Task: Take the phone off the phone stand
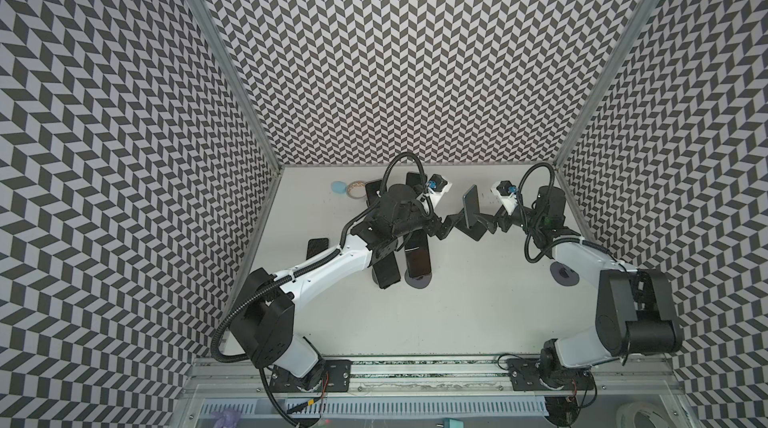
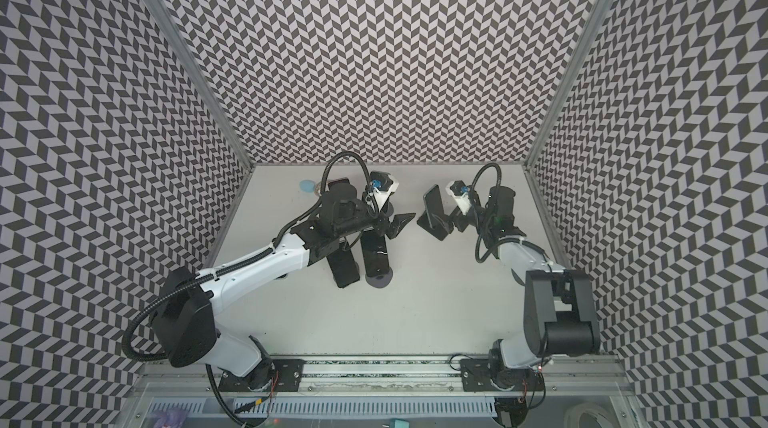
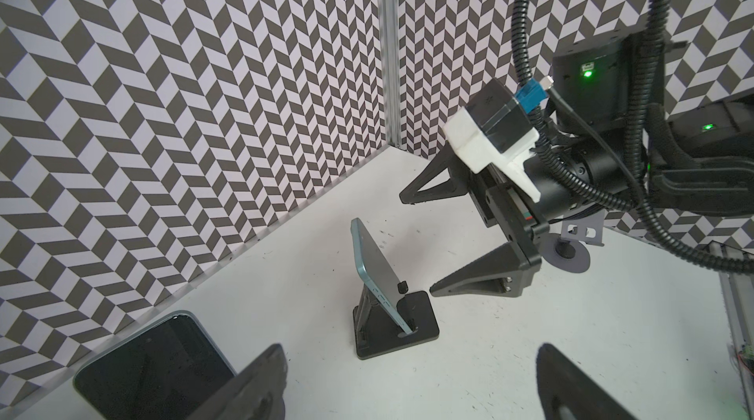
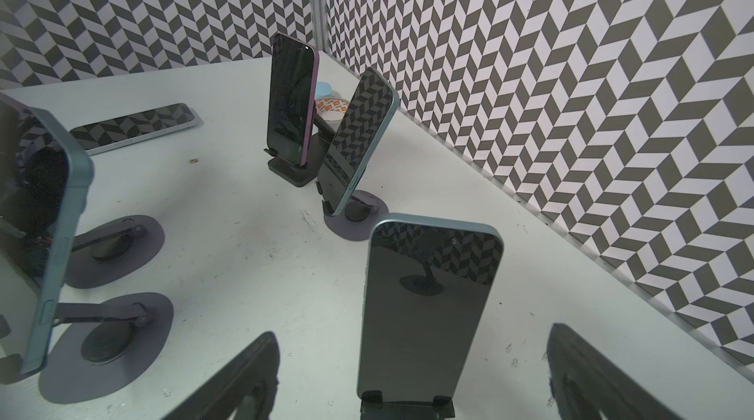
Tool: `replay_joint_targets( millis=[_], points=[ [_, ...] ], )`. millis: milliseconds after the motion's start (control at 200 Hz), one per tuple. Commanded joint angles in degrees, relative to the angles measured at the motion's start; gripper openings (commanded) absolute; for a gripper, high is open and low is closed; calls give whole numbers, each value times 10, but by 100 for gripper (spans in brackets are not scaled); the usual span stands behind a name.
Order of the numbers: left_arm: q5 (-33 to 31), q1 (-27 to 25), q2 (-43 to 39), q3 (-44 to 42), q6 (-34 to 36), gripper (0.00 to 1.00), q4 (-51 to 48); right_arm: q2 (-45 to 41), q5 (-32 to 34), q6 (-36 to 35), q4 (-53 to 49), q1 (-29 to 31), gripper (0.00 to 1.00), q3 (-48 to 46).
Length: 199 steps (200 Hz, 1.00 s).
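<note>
Both arms reach inward, left gripper (image 2: pixel 401 224) and right gripper (image 3: pixel 417 243) facing each other, jaws spread wide.

Teal phone (image 3: pixel 377 273), propped upright, black stand (image 3: pixel 424 316)

even bright light, soft shadows, blurred near edges

phone (image 3: pixel 375 263) on phone stand (image 3: pixel 422 316), on table (image 3: pixel 551 328)
</note>
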Motion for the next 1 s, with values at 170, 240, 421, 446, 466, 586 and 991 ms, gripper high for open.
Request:
replay_joint_targets(
  millis=[170, 240, 421, 446, 466, 586, 991],
  points=[
    [-5, -2, -4, 15, 12, 96, -8, 41, -11, 13, 36, 11, 99, 43],
    [-4, -2, -3, 18, 11, 96, -8, 49, -7, 13, 35, 16, 99, 48],
    [-4, -2, -5, 17, 14, 97, -14, 65, 10, 16, 46, 29, 99, 51],
    [-5, -3, -6, 16, 14, 97, -15, 67, 13, 18, 49, 30, 99, 52],
    [-6, -2, -7, 15, 14, 97, -16, 69, 14, 19, 50, 30, 99, 52],
    [-8, -3, -9, 14, 16, 97, -19, 75, 26, 30, 62, 32, 99, 54],
    [-8, -3, -8, 12, 17, 97, -19, 94, 30, 35, 57, 45, 99, 69]
  ],
)
